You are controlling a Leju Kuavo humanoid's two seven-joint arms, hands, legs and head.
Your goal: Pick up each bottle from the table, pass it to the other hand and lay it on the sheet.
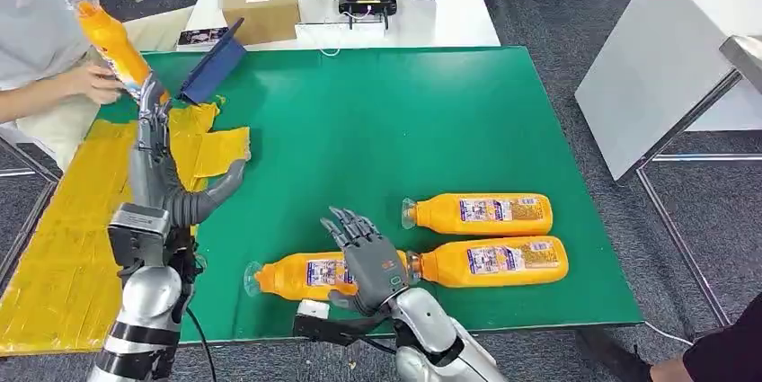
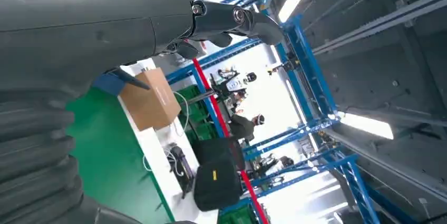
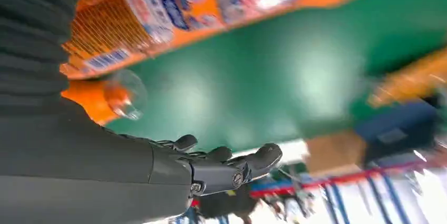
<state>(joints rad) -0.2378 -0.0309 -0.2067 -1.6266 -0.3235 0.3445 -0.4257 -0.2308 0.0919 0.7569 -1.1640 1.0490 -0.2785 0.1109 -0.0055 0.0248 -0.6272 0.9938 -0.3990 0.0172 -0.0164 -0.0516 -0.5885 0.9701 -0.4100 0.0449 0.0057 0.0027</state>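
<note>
Head view: we list three orange plastic juice bottles lying on the green table (image 1: 377, 121): the far bottle (image 1: 478, 212), the right-hand bottle (image 1: 492, 261) and the near bottle (image 1: 301, 276). Our right hand (image 1: 367, 256) hovers over the near bottle, fingers spread, grasping nothing. Our left hand (image 1: 155, 144) rises above the yellow sheet (image 1: 63, 247), released, fingertips beside a fourth orange bottle (image 1: 110, 42) held by a person (image 1: 40, 40).

Left wrist view: fingers (image 2: 226, 18) apart, empty; cardboard box (image 2: 150, 103).

Right wrist view: blurred bottle (image 3: 211, 2); fingers (image 3: 232, 166) unclenched.
</note>
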